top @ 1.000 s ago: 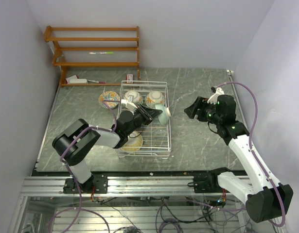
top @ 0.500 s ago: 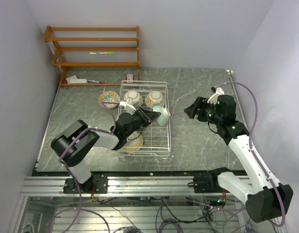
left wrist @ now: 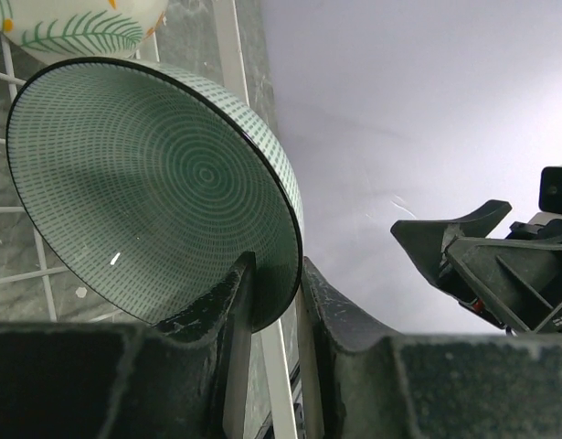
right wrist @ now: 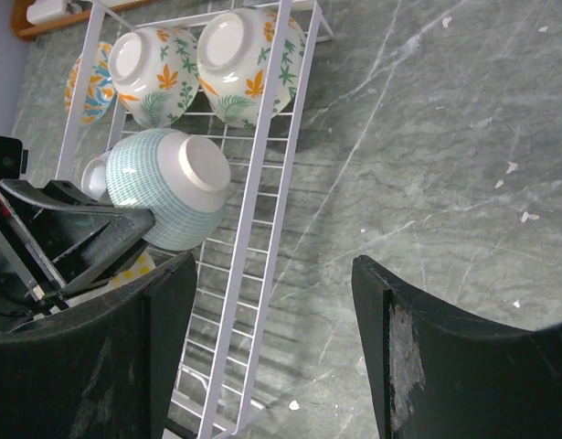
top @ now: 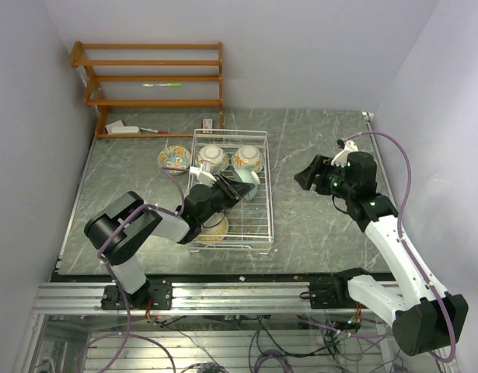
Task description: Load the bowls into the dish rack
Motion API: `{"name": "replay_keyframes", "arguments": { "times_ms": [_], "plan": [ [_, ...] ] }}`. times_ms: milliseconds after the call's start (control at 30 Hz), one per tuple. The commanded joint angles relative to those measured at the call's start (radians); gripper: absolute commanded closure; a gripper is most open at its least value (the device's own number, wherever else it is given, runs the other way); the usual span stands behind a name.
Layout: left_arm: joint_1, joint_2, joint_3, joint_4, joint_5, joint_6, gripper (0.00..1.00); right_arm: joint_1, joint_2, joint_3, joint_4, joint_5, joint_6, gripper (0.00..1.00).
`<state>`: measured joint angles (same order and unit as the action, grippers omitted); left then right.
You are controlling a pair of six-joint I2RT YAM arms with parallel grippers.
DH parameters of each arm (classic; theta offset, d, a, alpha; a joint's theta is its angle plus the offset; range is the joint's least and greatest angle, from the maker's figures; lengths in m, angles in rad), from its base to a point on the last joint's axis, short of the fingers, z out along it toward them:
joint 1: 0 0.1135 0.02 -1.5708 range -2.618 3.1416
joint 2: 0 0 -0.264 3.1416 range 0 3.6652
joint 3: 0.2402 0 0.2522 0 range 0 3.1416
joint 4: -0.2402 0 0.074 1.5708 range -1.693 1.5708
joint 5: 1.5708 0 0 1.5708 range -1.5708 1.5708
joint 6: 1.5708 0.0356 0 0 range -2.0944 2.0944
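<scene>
The green bowl (left wrist: 153, 183) was pinched by its rim in the left pincer (left wrist: 273, 302), sitting just ahead of the fingertips over the dish rack (top: 269, 210) wires. It seemed held on edge so it could go in upside down. Its mouth faced back at the wrist and its foot pointed away, with the axis near level. The right pincer (right wrist: 276, 311) stood spread and empty, well aside.
</scene>
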<state>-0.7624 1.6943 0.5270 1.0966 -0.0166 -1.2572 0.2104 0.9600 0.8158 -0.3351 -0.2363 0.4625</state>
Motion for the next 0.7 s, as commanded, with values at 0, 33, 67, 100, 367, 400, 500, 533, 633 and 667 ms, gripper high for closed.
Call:
{"name": "replay_keyframes", "arguments": {
  "times_ms": [0, 33, 67, 100, 367, 400, 500, 533, 633, 667],
  "plan": [
    [-0.005, 0.058, -0.046, -0.033, -0.032, 0.023, 0.7, -0.007, -0.001, -0.015, 0.011, 0.0, -0.01, 0.31],
    [-0.005, 0.06, -0.052, -0.029, -0.033, 0.021, 0.74, -0.006, -0.002, -0.016, 0.012, -0.001, -0.01, 0.32],
    [-0.005, 0.059, -0.061, -0.029, -0.037, 0.02, 0.77, -0.006, 0.0, -0.018, 0.012, -0.001, -0.01, 0.31],
    [-0.005, 0.057, -0.07, -0.029, -0.041, 0.021, 0.8, -0.006, 0.0, -0.02, 0.013, -0.002, -0.01, 0.31],
    [-0.004, 0.053, -0.127, -0.004, -0.06, 0.013, 0.93, -0.008, 0.01, -0.026, 0.028, -0.013, -0.002, 0.32],
    [-0.005, 0.055, -0.129, -0.001, -0.059, 0.012, 0.93, -0.007, 0.01, -0.027, 0.027, -0.013, -0.002, 0.32],
    [-0.004, 0.06, -0.134, -0.006, -0.054, 0.008, 0.93, -0.008, 0.007, -0.027, 0.025, -0.01, -0.003, 0.32],
    [-0.004, 0.058, -0.132, -0.018, -0.05, 0.007, 0.93, -0.008, 0.006, -0.029, 0.024, -0.007, -0.004, 0.32],
    [-0.003, 0.046, -0.125, -0.088, -0.036, 0.007, 0.93, -0.008, 0.008, -0.029, 0.024, -0.005, -0.005, 0.32],
    [-0.004, 0.038, -0.122, -0.117, -0.033, 0.008, 0.93, -0.008, 0.009, -0.029, 0.025, -0.005, -0.004, 0.32]
  ]
}}
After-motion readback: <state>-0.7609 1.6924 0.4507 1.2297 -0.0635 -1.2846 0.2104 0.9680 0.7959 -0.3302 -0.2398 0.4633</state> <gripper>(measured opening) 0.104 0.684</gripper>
